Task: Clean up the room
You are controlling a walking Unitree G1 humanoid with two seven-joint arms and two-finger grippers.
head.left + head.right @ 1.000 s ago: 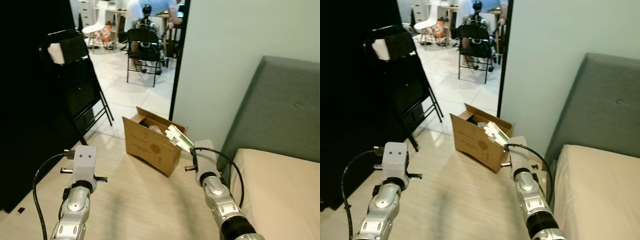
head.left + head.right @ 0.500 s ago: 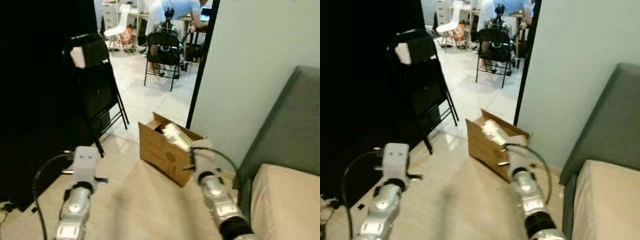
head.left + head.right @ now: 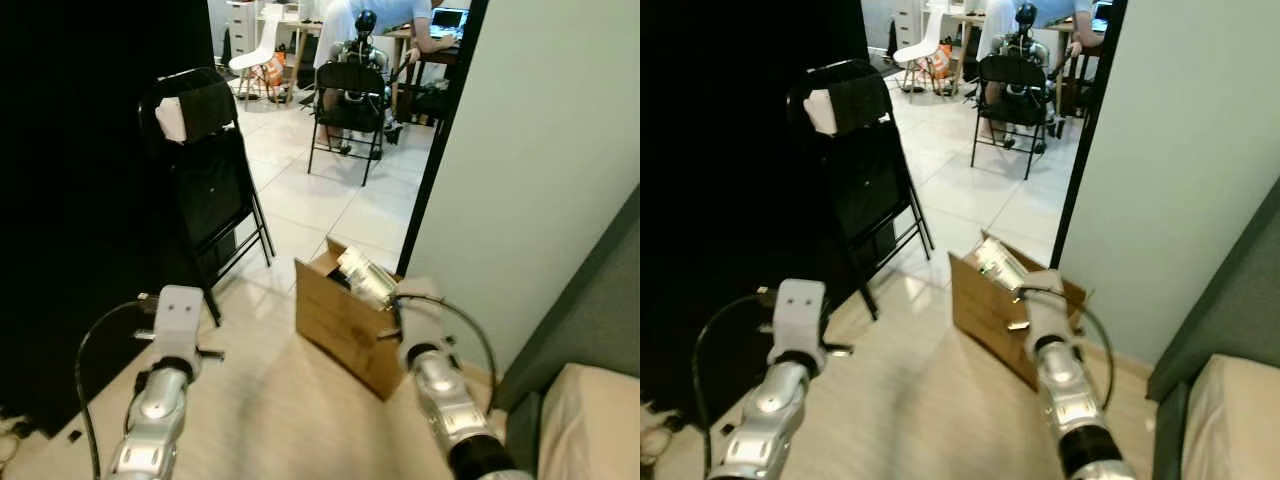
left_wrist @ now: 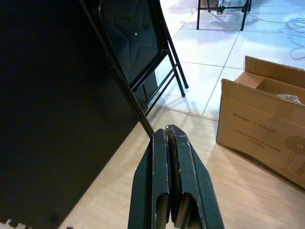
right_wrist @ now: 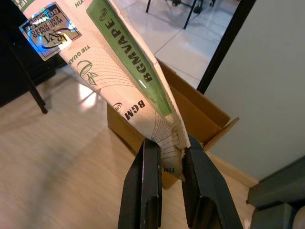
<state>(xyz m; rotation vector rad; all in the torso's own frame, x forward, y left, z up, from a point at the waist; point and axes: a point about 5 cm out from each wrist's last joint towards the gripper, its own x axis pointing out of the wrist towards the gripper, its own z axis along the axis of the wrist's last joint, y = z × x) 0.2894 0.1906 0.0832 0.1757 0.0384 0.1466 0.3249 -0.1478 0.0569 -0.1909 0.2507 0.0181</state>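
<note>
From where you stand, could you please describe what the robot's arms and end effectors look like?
Both arms are silver, jointed metal cylinders. The left arm carries a white boxy wrist block and a looping black cable; the right arm has a black cable too. Each end effector has two long, flat black fingers.

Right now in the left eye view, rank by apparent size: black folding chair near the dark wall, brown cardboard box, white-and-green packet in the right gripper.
1. Black folding chair, clearly the largest.
2. Brown cardboard box.
3. White-and-green packet, smallest, held over the box by the right gripper, jaws shut on it. It sits closer to the camera than the chair, yet looks smaller.
</note>
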